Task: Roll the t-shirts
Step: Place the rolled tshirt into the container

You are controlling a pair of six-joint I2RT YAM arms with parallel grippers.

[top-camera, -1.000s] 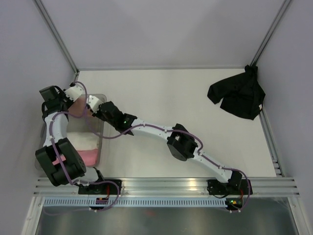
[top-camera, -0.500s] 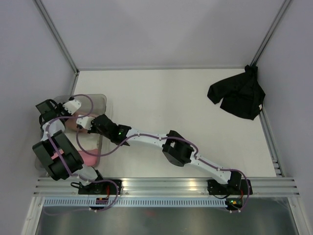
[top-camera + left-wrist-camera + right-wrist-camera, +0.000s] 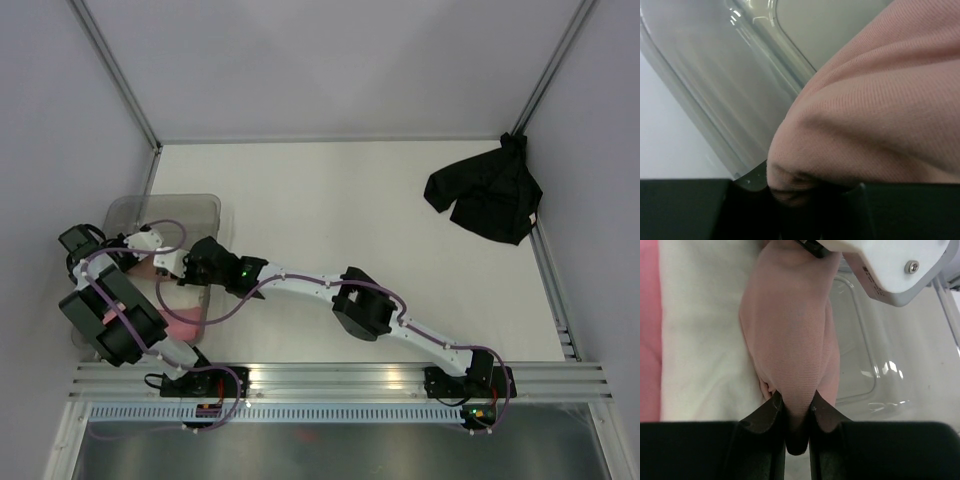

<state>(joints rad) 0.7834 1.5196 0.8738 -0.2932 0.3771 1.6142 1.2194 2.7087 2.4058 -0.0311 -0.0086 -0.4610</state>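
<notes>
A rolled salmon-pink t-shirt [image 3: 790, 335] hangs over the translucent bin [image 3: 170, 208], held at both ends. My right gripper [image 3: 796, 402] is shut on its near end, the cloth pinched between the black fingers [image 3: 764, 416]. My left gripper [image 3: 800, 187] is shut on the other end, where pink cloth [image 3: 875, 115] fills the left wrist view. Under the roll lie a cream rolled t-shirt [image 3: 700, 340] and a bright-pink one [image 3: 647, 340]. A black t-shirt [image 3: 487, 195] lies crumpled at the table's far right. From above, both grippers [image 3: 165, 265] meet over the bin's middle.
The bin's clear wall [image 3: 740, 75] and floor [image 3: 855, 365] sit close beside the held roll. The left arm's white wrist housing [image 3: 890, 265] is just beyond the roll. The bright-pink roll [image 3: 185, 318] shows at the bin's near end. Metal frame rails [image 3: 555, 290] edge the table.
Both arms have carried the salmon-pink roll from the bin's far end toward its middle and lower, uncovering the far part of the bin. Both grips are unchanged.
</notes>
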